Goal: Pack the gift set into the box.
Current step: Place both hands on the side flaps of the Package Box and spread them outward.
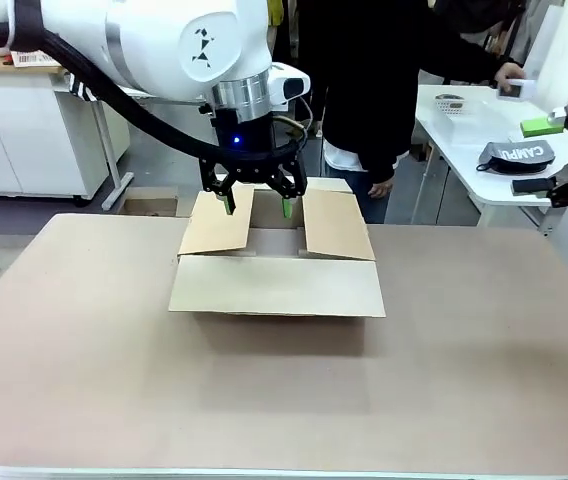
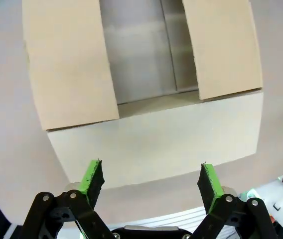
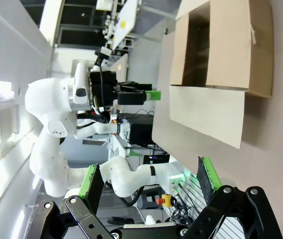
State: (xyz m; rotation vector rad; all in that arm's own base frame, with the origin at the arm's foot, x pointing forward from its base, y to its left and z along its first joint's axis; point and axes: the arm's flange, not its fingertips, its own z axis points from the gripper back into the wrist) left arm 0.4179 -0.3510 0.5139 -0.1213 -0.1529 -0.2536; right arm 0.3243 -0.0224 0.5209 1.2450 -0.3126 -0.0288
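While my left tool point(image 1: 257, 210) hung parted just above the box point(image 1: 276, 285), my right tool point(image 3: 149, 164), likewise parted and empty, sat near the gift set point(image 1: 512, 155).

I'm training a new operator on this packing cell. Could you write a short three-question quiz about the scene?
1. Fill in: the left gripper hanging over the box is ___ (open or shut).
2. The gift set lies: A in the box; B on the white side table; C in the left gripper.
3. True or false: the box's top flaps are folded shut.
Key: 1 open; 2 B; 3 false.
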